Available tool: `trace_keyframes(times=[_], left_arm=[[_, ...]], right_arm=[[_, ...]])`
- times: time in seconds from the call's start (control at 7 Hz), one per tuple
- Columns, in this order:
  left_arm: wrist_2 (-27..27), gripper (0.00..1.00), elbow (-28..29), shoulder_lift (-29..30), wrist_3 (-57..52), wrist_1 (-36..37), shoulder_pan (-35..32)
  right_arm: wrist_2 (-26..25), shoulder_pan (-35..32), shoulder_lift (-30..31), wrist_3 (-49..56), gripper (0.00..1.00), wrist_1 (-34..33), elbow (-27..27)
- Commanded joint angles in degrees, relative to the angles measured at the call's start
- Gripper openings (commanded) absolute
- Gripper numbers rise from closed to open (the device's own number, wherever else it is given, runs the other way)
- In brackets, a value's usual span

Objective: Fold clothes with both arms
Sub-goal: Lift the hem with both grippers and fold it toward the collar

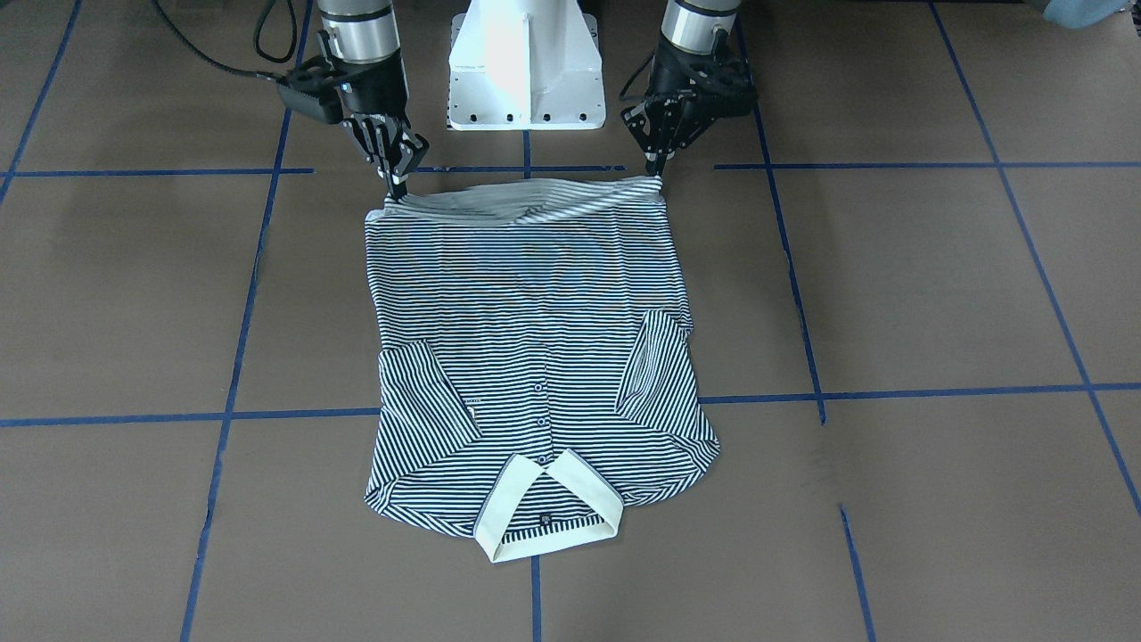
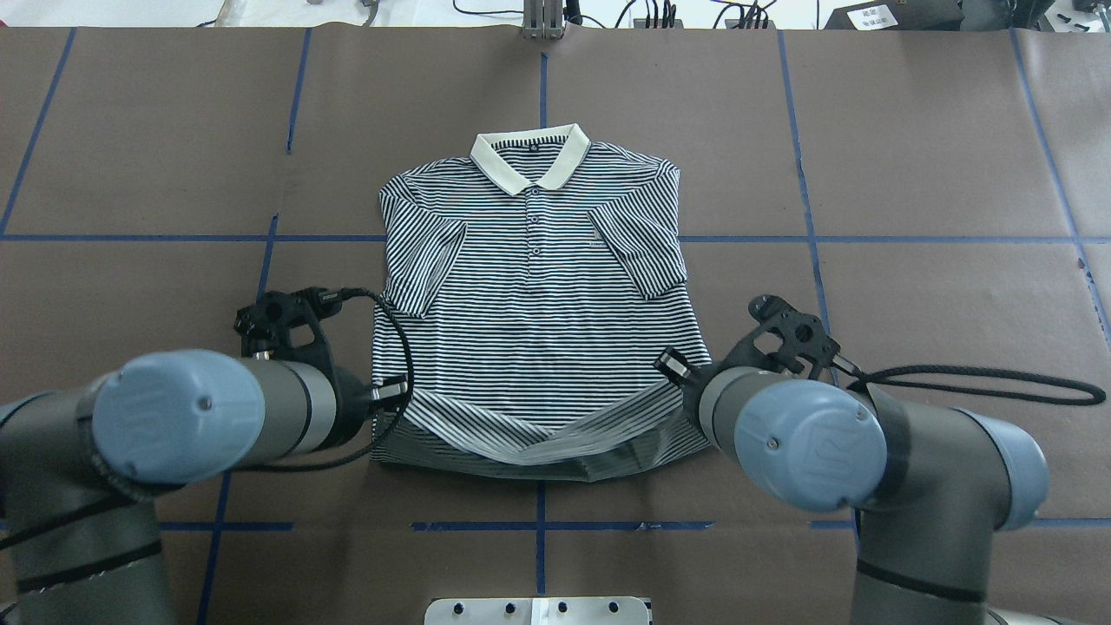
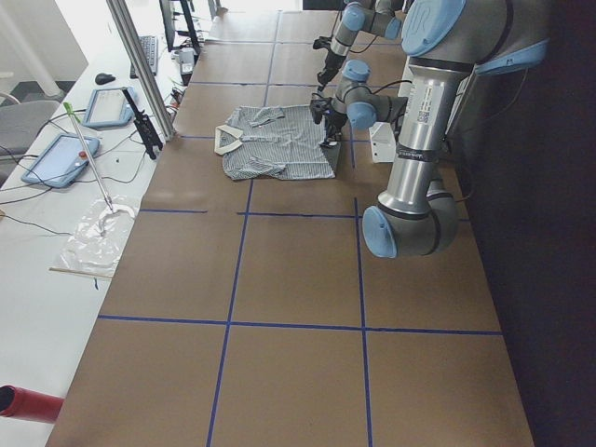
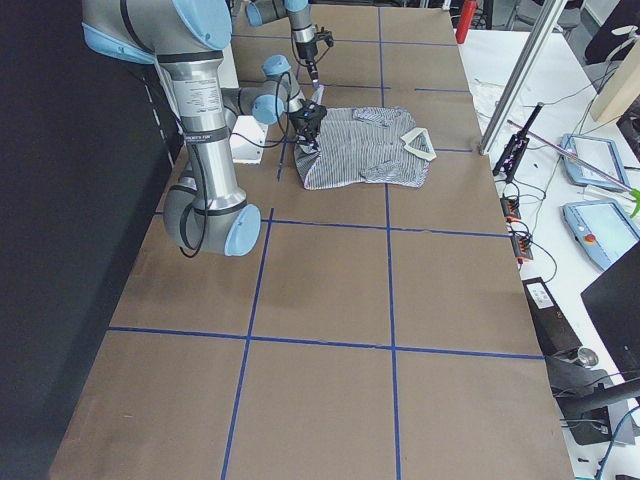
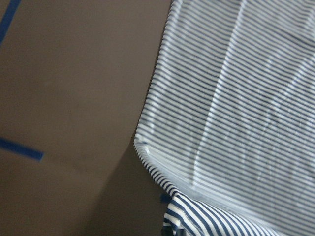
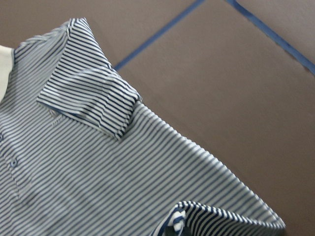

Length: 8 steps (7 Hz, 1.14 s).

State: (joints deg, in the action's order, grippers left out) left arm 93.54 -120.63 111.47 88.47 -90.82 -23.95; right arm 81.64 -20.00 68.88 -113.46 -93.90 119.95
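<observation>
The left gripper [image 1: 658, 169] and right gripper [image 1: 398, 185] each seem, small as the tips are, pinched shut on a hem [image 1: 521, 201] corner of the polo shirt [image 1: 526, 339], which lies face-up mid-table [image 1: 891, 285], so the lengthwise fold looks just begun and calls for carrying both corners evenly toward the collar [image 1: 548, 508].

Overhead and front cameras face each other across the table [image 2: 911, 130], sharing the shirt [image 1: 526, 312]; wrist cameras sit close.
</observation>
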Motion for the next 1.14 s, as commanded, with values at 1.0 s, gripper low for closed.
trace_keyframes(times=[1.0], left_arm=[[0.95, 0.00, 37.89, 13.40, -12.62, -24.14, -19.11]], right_arm=[[14.87, -24.48, -23.70, 18.89, 0.00, 24.89, -50.84]])
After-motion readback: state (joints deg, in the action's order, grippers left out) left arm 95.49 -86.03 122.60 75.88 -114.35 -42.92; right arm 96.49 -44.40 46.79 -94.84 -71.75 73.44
